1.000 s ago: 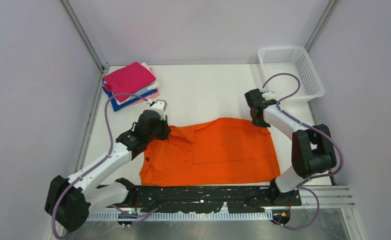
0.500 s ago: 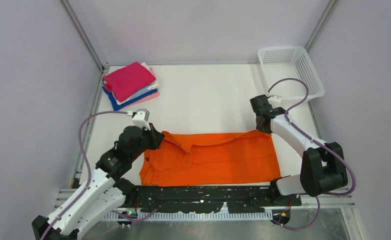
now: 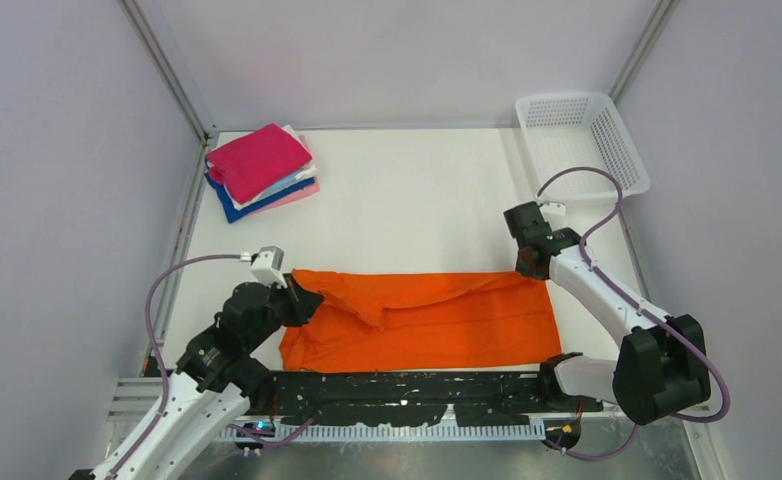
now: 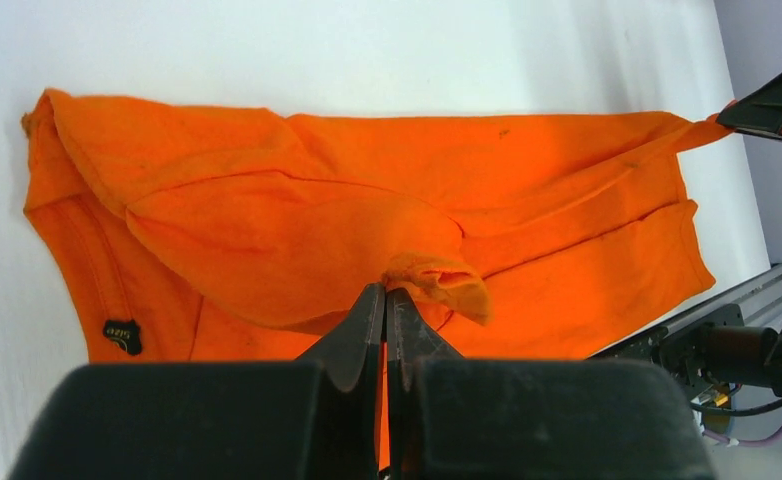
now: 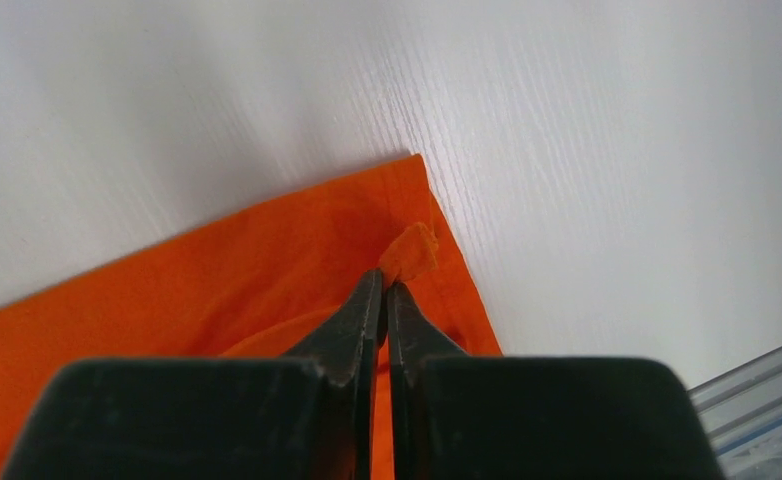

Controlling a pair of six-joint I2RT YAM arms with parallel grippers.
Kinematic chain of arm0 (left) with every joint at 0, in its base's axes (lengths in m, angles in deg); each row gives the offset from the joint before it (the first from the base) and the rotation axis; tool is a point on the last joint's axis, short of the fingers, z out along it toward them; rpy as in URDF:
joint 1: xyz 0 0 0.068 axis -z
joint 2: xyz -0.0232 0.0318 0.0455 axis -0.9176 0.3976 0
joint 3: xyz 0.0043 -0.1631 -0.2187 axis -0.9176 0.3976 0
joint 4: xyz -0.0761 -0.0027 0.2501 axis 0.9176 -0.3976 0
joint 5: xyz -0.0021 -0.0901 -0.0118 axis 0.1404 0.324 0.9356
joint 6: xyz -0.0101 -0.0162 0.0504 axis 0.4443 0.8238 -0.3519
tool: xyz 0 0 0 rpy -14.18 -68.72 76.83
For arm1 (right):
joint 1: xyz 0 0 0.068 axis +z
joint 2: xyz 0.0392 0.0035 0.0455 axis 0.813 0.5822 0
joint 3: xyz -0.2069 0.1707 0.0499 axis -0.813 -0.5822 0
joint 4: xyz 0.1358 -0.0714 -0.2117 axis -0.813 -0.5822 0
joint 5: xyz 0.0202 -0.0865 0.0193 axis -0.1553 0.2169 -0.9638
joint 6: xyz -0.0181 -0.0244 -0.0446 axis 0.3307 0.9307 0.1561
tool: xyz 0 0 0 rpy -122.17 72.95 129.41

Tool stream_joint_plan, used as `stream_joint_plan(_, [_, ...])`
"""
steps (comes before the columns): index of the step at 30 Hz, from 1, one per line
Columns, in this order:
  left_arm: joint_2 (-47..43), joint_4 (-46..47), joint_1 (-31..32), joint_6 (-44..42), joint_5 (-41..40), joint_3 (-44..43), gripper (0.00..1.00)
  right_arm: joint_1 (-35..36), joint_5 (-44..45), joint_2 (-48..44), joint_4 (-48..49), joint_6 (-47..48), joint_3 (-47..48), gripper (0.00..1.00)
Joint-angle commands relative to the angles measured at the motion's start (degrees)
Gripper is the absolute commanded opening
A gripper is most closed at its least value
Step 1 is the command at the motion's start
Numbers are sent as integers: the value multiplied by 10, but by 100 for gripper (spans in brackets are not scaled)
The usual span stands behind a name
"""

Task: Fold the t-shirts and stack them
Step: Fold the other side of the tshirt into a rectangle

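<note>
One orange t-shirt (image 3: 437,322); left claw (image 4: 385,291), right claw (image 5: 384,277) pinching.

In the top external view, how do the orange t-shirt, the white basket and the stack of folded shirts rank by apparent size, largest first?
1. orange t-shirt, clearly largest.
2. white basket and stack of folded shirts: nearly alike, so left unranked.

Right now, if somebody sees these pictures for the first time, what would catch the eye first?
The bright orange t-shirt lies across the near middle of the table, partly folded. The left gripper and the right gripper each pinch one end of its raised edge. A stack of folded t-shirts, magenta on top, sits at the far left corner.
</note>
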Motion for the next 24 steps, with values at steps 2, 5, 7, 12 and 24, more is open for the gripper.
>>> stream_joint_plan(2, [-37,-52,1,44,23,26,0,9,10,-22,-18,0,-25,10])
stream_joint_plan(5, [-62,-85,2,76,38,51,0,14,13,-23,-23,-16,-43,12])
stream_joint_plan(7, [-72,-106,2,98,59,70,0,19,17,-28,-31,-36,-48,15])
stream_joint_plan(12, [-98,-226,2,136,39,61,17,23,19,-58,-53,-76,-65,34])
stream_joint_plan(24, [-160,-231,3,145,106,-3,100,24,41,-127,-77,-60,-26,99])
